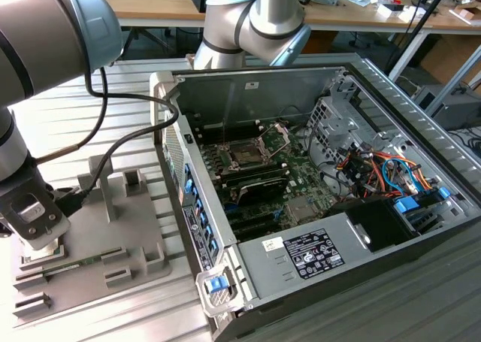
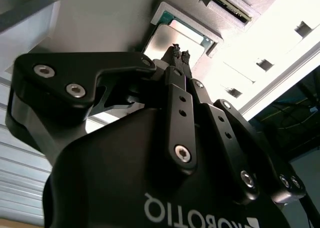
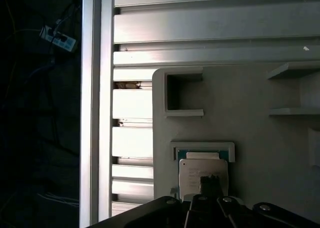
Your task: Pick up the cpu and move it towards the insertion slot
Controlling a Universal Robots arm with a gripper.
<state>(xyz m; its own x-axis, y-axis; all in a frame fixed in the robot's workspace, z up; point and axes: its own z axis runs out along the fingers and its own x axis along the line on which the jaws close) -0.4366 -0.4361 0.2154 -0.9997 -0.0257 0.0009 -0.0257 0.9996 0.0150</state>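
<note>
The tool (image 2: 180, 53) hangs over the grey holder plate (image 1: 139, 233), its two fingertips pressed together with barely a gap and pinching nothing. They point at the middle of the cpu (image 3: 202, 170); whether they touch its top I cannot tell. The cpu lies flat, silver face up, in a square pocket near the holder plate's edge. Just beside that pocket on the plate lies a green memory stick (image 1: 69, 265). The holder plate rests on the ribbed aluminium bench (image 1: 113, 109). Past the plate, on the exterior view's right of it, stands an open computer case (image 1: 353, 79). The insertion slot (image 1: 246, 152) sits on the board inside, well apart from the plate, and its metal bracket appears lifted
</note>
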